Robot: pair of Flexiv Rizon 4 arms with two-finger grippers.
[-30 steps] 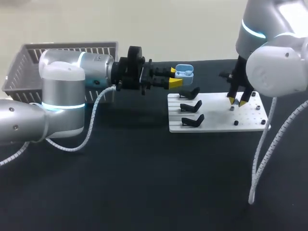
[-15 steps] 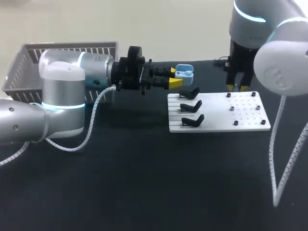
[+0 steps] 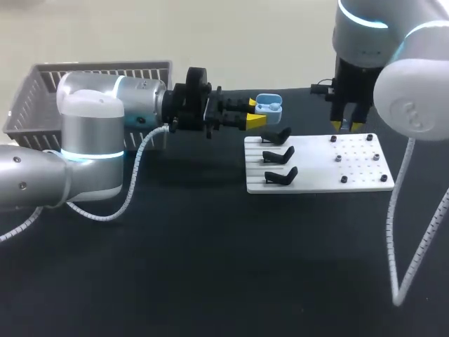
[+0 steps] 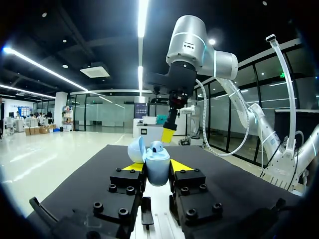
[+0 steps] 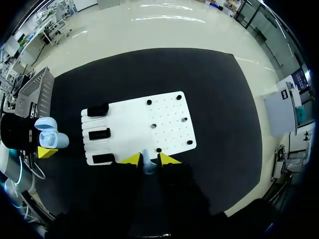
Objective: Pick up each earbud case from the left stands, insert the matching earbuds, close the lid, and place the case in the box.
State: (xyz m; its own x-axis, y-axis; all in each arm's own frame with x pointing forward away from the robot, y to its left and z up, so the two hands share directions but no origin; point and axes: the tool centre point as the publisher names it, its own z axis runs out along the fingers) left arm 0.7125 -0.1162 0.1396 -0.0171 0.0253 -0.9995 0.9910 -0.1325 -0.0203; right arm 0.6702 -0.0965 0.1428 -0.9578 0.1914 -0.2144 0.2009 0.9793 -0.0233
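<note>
Standing at the far left of the dark surface (image 3: 210, 267) is a grey slatted basket (image 3: 35, 88). The left arm (image 3: 91, 140) reaches in front of the basket and lies nearly level, pointing to the right. Its pincer (image 3: 256, 112) is clamped on the light blue earbud case (image 3: 269, 107), with one yellow tip on each side of the lower body. The case is held in the air, upright, with its lid open and tilted back. In the left wrist view a small rounded piece shows at the open mouth of the case. The case is just beside the left far corner of the white board (image 3: 316, 175), not over it.

The board lies flat on the surface. Three black stands (image 3: 279, 154) sit in a row along its left part, and a few small dark pegs (image 3: 337, 159) stand on its right part.

The right arm (image 3: 393, 84) comes down from above. Its pincer (image 3: 344, 127) hangs over the far edge of the board, apart from it. The yellow tips are close together and grip a small pale earbud (image 5: 147, 168) between them.
</note>
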